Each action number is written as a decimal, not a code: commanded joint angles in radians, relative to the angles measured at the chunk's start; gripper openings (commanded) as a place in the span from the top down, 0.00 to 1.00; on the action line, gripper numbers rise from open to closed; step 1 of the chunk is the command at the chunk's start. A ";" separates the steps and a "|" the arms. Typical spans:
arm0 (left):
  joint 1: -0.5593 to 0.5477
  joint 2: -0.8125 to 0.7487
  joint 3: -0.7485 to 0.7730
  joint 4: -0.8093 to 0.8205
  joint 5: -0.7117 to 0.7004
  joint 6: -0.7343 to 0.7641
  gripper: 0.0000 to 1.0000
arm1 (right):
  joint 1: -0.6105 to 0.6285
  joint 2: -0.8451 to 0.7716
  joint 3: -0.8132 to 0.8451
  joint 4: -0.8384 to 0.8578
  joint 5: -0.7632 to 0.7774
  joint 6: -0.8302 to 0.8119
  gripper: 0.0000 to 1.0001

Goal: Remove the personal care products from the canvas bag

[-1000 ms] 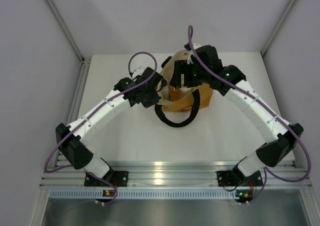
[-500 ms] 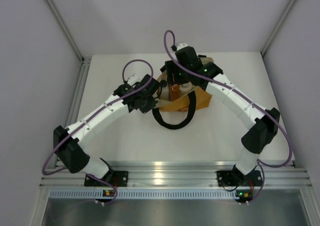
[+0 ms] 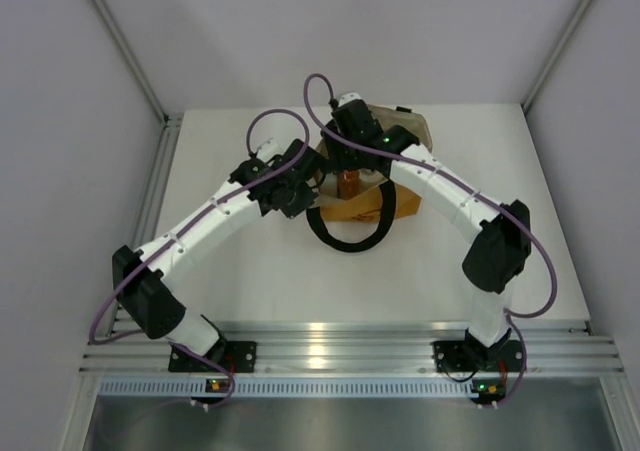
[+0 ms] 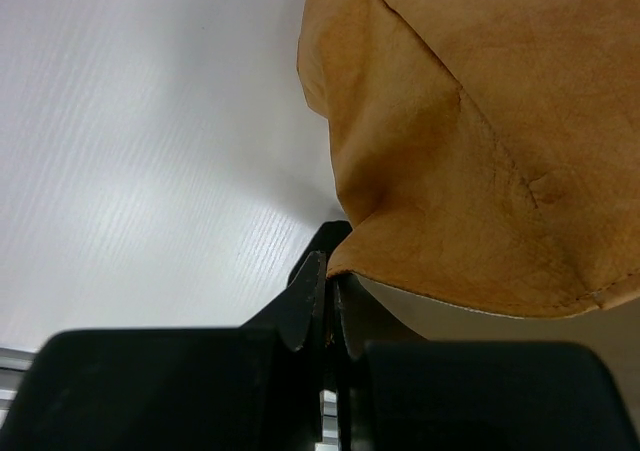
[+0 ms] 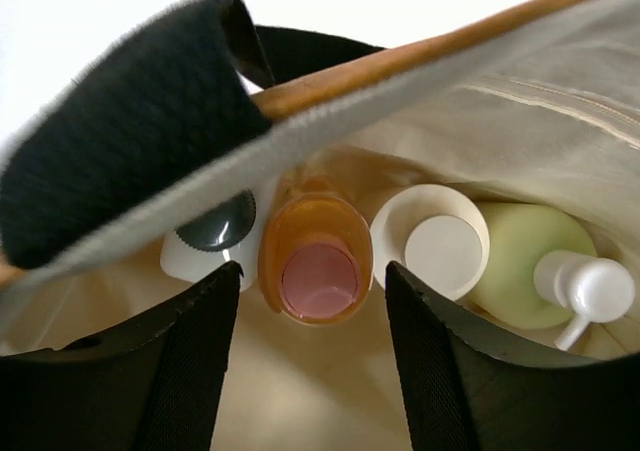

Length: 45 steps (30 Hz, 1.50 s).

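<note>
Left gripper (image 4: 325, 276) pinches the rim of the canvas bag (image 4: 480, 151), likely to hold it open while the wide-spread right gripper (image 5: 310, 281) straddles the orange bottle (image 5: 315, 246).

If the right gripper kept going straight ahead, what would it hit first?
Probably the orange bottle, centred ahead of the open right gripper inside the canvas bag, though depth is unclear.
</note>
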 commanded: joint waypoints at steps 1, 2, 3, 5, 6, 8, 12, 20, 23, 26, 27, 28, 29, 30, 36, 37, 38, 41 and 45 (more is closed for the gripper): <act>0.011 0.021 0.036 -0.027 -0.048 0.029 1.00 | 0.011 0.019 0.018 0.056 0.019 -0.005 0.42; 0.011 0.022 0.036 -0.025 -0.047 0.035 1.00 | 0.009 0.019 0.010 0.062 0.016 -0.002 0.43; 0.011 0.027 0.036 -0.027 -0.045 0.045 1.00 | 0.006 0.020 -0.008 0.068 0.009 0.000 0.44; 0.011 0.030 0.035 -0.027 -0.036 0.057 1.00 | -0.003 0.022 -0.028 0.082 0.006 0.009 0.47; 0.011 0.034 0.036 -0.027 -0.031 0.065 1.00 | -0.005 0.023 -0.034 0.087 0.005 0.009 0.47; 0.009 0.037 0.042 -0.027 -0.027 0.083 1.00 | -0.020 0.022 -0.053 0.104 -0.009 0.010 0.49; 0.009 0.024 0.039 -0.027 -0.047 0.091 1.00 | -0.043 0.020 -0.079 0.130 -0.032 0.009 0.53; 0.009 0.025 0.051 -0.027 -0.039 0.109 1.00 | -0.046 0.024 -0.087 0.165 -0.041 -0.017 0.66; 0.009 0.025 0.053 -0.027 -0.038 0.111 1.00 | -0.046 0.022 -0.082 0.165 -0.035 -0.016 0.77; 0.011 0.022 0.055 -0.027 -0.039 0.109 1.00 | -0.045 0.008 -0.087 0.164 -0.035 -0.010 0.89; 0.009 0.021 0.056 -0.027 -0.039 0.108 1.00 | -0.045 -0.007 -0.087 0.164 -0.035 -0.010 0.93; 0.009 0.021 0.058 -0.027 -0.042 0.109 1.00 | -0.045 -0.016 -0.088 0.162 -0.034 -0.007 0.98; 0.009 0.021 0.056 -0.027 -0.042 0.108 1.00 | -0.045 -0.025 -0.088 0.162 -0.032 -0.005 1.00; 0.009 0.017 0.056 -0.027 -0.042 0.109 1.00 | -0.043 -0.045 -0.088 0.162 -0.029 -0.004 1.00; 0.011 0.022 0.062 -0.027 -0.034 0.114 1.00 | -0.037 -0.114 -0.053 0.159 -0.014 -0.004 1.00; 0.009 0.022 0.064 -0.027 -0.034 0.114 1.00 | -0.037 -0.122 -0.041 0.157 -0.012 -0.004 1.00; 0.009 0.025 0.065 -0.027 -0.034 0.115 1.00 | -0.035 -0.131 -0.035 0.159 -0.009 -0.004 1.00; 0.009 0.027 0.070 -0.027 -0.033 0.117 1.00 | -0.034 -0.157 0.007 0.138 -0.003 -0.004 1.00; 0.009 0.033 0.071 -0.027 -0.022 0.120 1.00 | -0.026 -0.205 0.033 0.119 0.005 -0.008 1.00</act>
